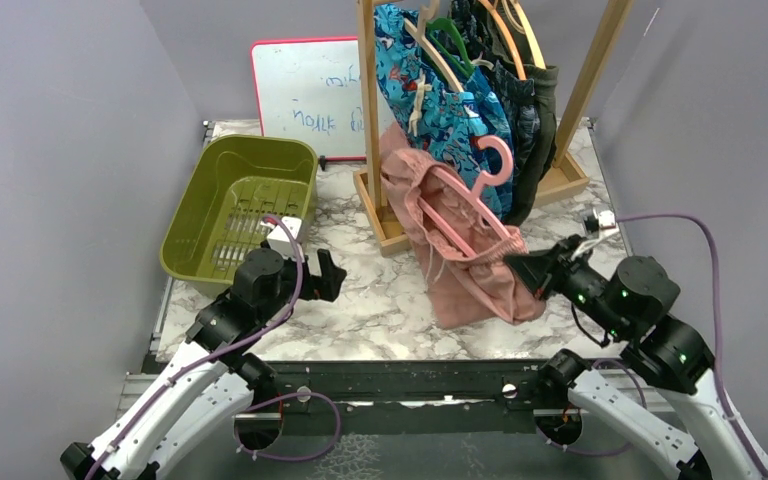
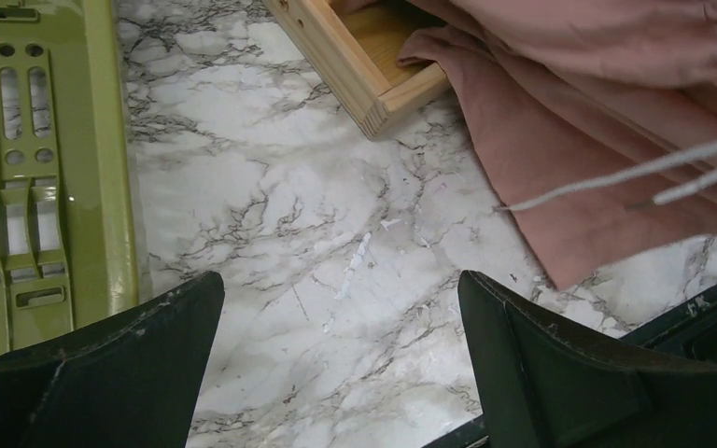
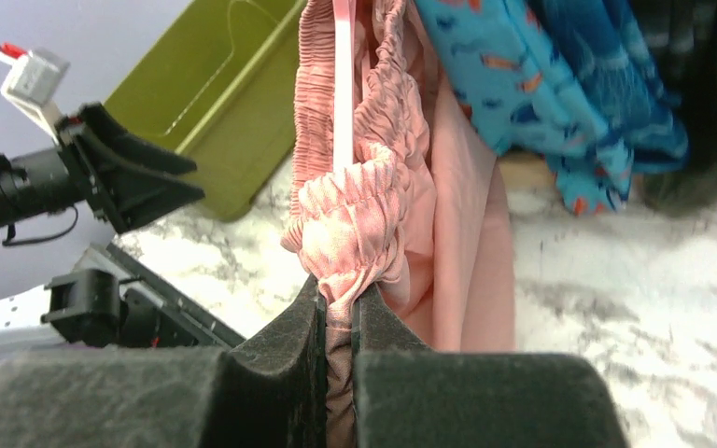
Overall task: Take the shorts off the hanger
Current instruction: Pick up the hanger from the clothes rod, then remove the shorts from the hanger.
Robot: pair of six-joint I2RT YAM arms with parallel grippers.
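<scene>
One dusty pink cloth shorts (image 1: 465, 280) before wooden rack (image 1: 367, 100); right gripper (image 3: 339, 308) pinches waistband, presumably to strip pink plastic hanger (image 3: 344, 84). Left gripper (image 2: 341, 355) spread, empty.

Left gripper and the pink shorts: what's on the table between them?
Nothing, just bare marble table. The left wrist view shows it between the left gripper and the pink shorts; the top view agrees.

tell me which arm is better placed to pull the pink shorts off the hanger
Right. The right gripper is shut on the pink shorts at their gathered waistband, beside the pink hanger. The left gripper hangs open over the marble table, apart from the cloth.
</scene>
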